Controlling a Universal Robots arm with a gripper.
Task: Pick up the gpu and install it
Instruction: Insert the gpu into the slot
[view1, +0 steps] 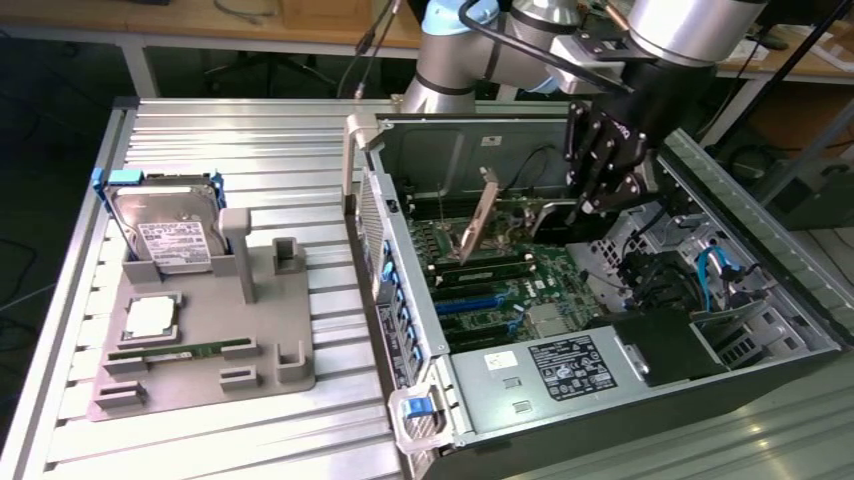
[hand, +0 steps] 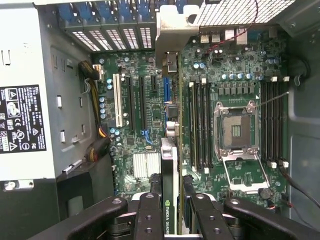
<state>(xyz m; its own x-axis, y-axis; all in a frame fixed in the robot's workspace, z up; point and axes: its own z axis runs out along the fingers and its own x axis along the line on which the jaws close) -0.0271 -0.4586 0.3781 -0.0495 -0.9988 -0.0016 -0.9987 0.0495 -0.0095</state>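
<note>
The gripper (hand: 171, 182) was closed on the gpu (hand: 170, 150), its fingers (hand: 151, 210) pressed to either side of the card's near end. The gpu stood on edge inside the open case (view1: 781, 270), over the motherboard (hand: 145, 115) slots beside the memory sockets. I could not tell whether it was seated.

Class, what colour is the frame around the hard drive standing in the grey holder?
Blue. The frame shows best in the exterior view.
</note>
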